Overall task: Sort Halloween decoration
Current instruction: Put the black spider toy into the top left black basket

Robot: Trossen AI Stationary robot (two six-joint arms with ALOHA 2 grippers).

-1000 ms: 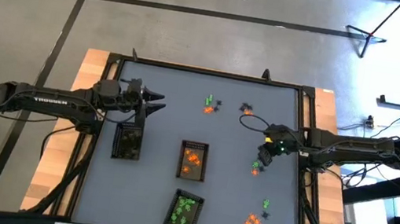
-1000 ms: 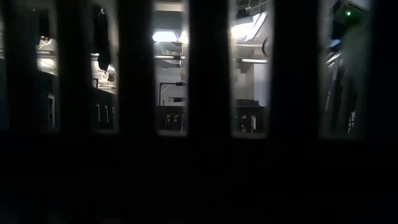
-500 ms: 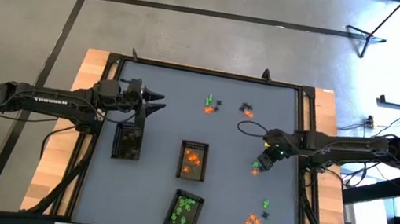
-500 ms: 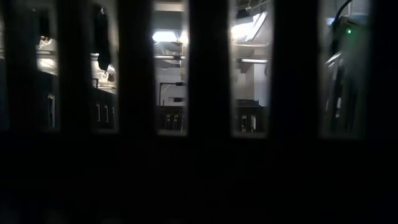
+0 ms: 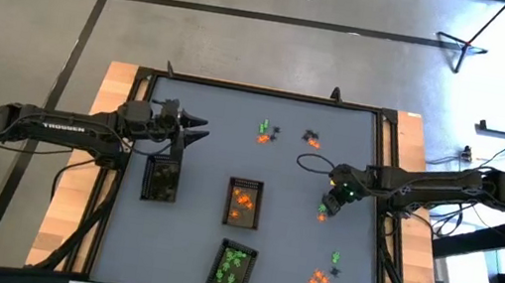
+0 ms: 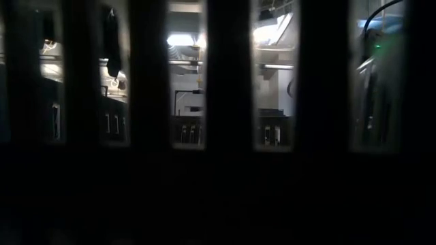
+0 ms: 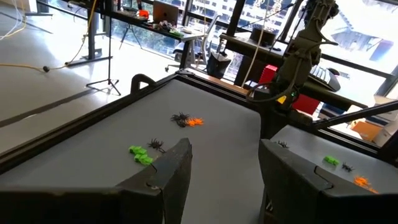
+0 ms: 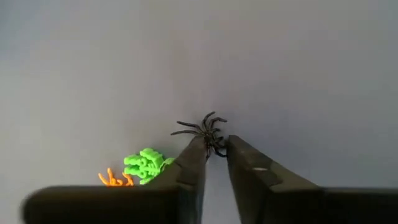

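Note:
The Halloween decoration lies in small clusters of orange, green and black trinkets on the grey table (image 5: 197, 244): one cluster (image 5: 266, 132) at the back, another (image 5: 311, 137) beside it, and one (image 5: 324, 270) at the front right. My right gripper (image 5: 330, 201) (image 8: 216, 144) is low over the table at the right. Its narrow jaws are closed in on a black spider (image 8: 207, 128), whose rear sits between the fingertips. A green trinket (image 8: 147, 165) and an orange one (image 8: 113, 180) lie just beside it. My left gripper (image 5: 196, 133) (image 7: 224, 155) hangs open and holds nothing, behind the left tray (image 5: 162, 180).
Three small dark trays: the left one with black pieces, the middle one (image 5: 243, 203) with orange pieces, and the front one (image 5: 232, 266) with green pieces. A raised frame (image 5: 388, 122) runs round the table. The low view is dark and shows only bars.
My right gripper has shifted slightly left and down toward the cluster at the right, and its jaws opened, then narrowed around the black spider. The left arm has not moved.

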